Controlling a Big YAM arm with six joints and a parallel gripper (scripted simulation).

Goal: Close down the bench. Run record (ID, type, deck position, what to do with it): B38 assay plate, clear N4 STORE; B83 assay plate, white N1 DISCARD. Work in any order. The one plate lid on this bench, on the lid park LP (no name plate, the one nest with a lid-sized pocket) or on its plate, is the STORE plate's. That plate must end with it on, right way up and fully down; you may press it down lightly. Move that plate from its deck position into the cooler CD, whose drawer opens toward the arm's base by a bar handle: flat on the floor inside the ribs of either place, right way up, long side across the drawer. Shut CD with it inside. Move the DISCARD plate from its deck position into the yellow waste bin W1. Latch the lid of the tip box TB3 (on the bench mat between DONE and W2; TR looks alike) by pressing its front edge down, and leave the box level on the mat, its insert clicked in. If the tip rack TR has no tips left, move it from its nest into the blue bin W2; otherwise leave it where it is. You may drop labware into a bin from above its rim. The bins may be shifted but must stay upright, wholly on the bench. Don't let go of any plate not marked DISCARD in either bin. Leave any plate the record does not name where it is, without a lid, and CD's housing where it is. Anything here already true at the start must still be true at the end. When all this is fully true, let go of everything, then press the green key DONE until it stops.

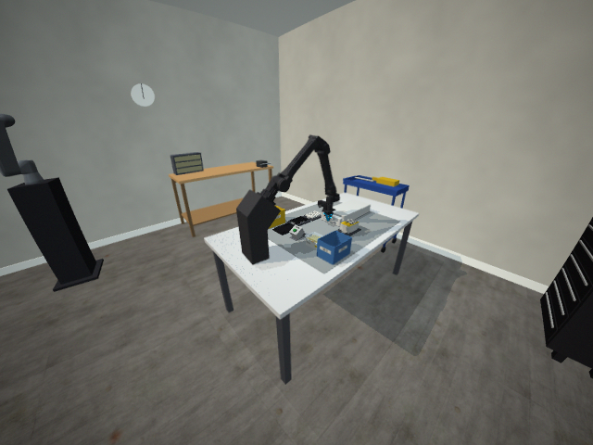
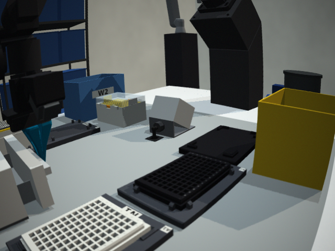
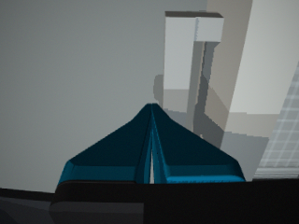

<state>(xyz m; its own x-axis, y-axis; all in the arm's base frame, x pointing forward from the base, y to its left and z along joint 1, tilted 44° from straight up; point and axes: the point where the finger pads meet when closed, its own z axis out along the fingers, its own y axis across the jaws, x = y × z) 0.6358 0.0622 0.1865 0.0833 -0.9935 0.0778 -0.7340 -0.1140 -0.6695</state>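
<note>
My gripper [image 1: 328, 217] [image 2: 42, 157] [image 3: 151, 112] is shut and empty, its blue fingertips right at the grey bar handle [image 2: 22, 155] [image 3: 181, 56] of the cooler drawer [image 2: 37, 186]. The drawer stands only a little out of the cooler housing [image 1: 357, 209] [image 3: 275, 56]. I see part of the clear plate inside the drawer. The white plate [image 2: 86, 229] [image 1: 313, 214] lies in its nest at the front. The tip box [image 2: 121, 107] with a clear lid stands on the mat beside the blue bin W2 [image 2: 89, 90] [image 1: 334, 247]. The yellow bin [image 2: 292, 140] stands at the right.
A black plate [image 2: 183, 177] lies in the nest beside the white one. An empty black nest [image 2: 221, 143] lies behind it. The DONE key housing [image 2: 171, 114] stands next to the tip box. Another empty nest [image 2: 71, 130] lies in front of W2. The arm base [image 2: 235, 54] rises behind.
</note>
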